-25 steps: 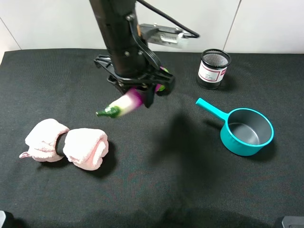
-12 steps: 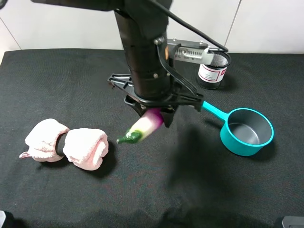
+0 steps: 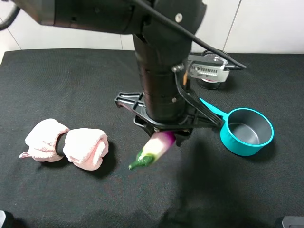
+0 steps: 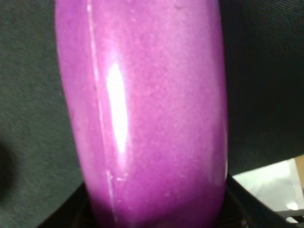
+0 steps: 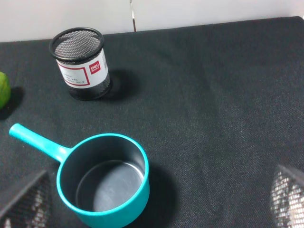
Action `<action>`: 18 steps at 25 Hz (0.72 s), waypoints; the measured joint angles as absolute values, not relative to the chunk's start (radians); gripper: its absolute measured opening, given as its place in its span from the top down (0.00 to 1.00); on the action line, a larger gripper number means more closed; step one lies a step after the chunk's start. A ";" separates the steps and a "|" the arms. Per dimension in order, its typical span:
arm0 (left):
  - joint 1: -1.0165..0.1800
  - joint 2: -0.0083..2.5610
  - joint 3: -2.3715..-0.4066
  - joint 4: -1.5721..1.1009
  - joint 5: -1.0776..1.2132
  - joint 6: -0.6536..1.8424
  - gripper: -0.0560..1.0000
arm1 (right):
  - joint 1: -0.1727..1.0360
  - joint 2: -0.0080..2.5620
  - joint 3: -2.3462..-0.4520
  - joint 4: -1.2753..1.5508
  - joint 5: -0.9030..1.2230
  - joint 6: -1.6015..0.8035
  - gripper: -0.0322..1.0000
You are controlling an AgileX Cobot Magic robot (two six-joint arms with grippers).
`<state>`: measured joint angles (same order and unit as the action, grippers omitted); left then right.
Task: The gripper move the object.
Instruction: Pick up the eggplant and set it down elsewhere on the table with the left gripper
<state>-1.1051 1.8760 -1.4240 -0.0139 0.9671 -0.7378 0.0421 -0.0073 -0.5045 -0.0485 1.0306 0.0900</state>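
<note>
My left gripper, a black claw on a thick dark arm, is shut on the eggplant and holds it above the black cloth, in the middle. The eggplant tilts down, with its green stem toward the front left. In the left wrist view its glossy purple body fills the frame. My right gripper shows only as two blurred fingertips at the frame's lower corners. They are wide apart and hold nothing, clear of the teal pan.
The teal pan sits at the right, handle toward the arm. A black mesh pen cup stands behind it, a green lime beside that. A pink rolled towel lies at the left.
My left arm has carried the eggplant from the back middle toward the front and right, nearer the pan. The pan, towel and cup have not moved.
</note>
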 joint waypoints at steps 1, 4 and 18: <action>-1.115 1.878 -1.424 -0.014 0.962 -0.747 0.51 | 0.042 -0.007 -0.504 -0.048 1.031 0.090 0.30; -1.142 1.900 -1.424 -0.014 0.936 -0.774 0.51 | 0.042 -0.007 -0.504 -0.048 1.031 0.090 0.30; -1.171 2.018 -1.422 -0.007 0.772 -0.793 0.51 | 0.042 -0.007 -0.504 -0.048 1.031 0.090 0.30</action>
